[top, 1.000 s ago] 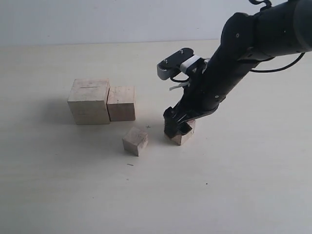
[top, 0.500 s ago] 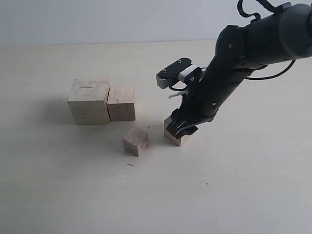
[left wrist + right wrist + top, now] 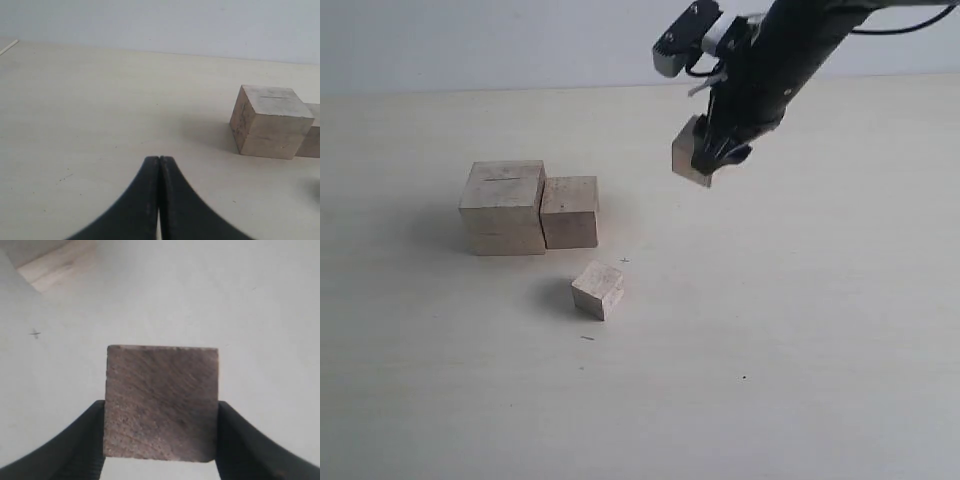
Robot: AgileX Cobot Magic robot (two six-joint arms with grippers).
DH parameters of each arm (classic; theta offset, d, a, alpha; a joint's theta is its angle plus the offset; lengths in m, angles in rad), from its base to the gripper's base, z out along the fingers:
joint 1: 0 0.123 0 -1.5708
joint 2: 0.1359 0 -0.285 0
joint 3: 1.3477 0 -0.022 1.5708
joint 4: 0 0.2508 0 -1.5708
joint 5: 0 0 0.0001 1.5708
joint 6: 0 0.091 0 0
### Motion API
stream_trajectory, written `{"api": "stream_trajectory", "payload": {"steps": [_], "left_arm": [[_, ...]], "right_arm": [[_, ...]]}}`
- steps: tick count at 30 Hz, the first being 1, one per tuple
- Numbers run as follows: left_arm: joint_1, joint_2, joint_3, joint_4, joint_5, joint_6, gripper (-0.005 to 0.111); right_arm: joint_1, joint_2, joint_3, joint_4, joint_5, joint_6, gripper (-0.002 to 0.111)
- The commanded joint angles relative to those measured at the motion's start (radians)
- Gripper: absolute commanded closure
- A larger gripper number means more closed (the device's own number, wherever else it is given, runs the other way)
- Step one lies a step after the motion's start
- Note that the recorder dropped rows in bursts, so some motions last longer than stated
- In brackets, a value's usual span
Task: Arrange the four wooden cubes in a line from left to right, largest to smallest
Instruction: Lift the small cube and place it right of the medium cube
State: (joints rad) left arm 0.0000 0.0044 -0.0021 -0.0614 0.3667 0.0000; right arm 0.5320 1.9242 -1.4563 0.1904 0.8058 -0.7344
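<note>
The largest cube (image 3: 505,205), with a thin dark crack on top, stands at the left, and the second cube (image 3: 569,211) touches its right side. A small cube (image 3: 598,289) lies turned on the table in front of them. High above the table my right gripper (image 3: 708,158) is shut on another small cube (image 3: 690,155). In the right wrist view that cube (image 3: 161,400) sits squarely between the gripper's (image 3: 161,407) black fingers (image 3: 85,440). My left gripper (image 3: 159,160) is shut and empty, high over bare table, with the largest cube (image 3: 270,120) ahead of it.
A small cross mark (image 3: 624,260) is drawn on the pale tabletop (image 3: 770,350) right of the second cube. The table's far edge meets a grey wall (image 3: 520,40). A pale cube's corner (image 3: 55,262) shows in the right wrist view.
My right gripper has lifted the small cube off the table, from beside the front cube up and toward the far side. The other three cubes have not moved.
</note>
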Motion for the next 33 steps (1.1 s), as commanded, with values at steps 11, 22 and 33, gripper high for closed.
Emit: {"api": "stream_trajectory", "payload": {"steps": [11,22,33], "left_arm": [[-0.005,-0.004,0.002,-0.002,-0.013,0.000,0.107],[-0.005,-0.004,0.002,-0.002,-0.013,0.000,0.107],[-0.005,-0.004,0.002,-0.002,-0.013,0.000,0.107]], "right_arm": [[-0.101,0.251,-0.180,0.403,0.135,-0.845,0.108],[-0.002,0.355,-0.190,0.438,0.033,-0.899,0.108],[0.014,0.392,-0.225,0.457,0.052,-0.893,0.108]]}}
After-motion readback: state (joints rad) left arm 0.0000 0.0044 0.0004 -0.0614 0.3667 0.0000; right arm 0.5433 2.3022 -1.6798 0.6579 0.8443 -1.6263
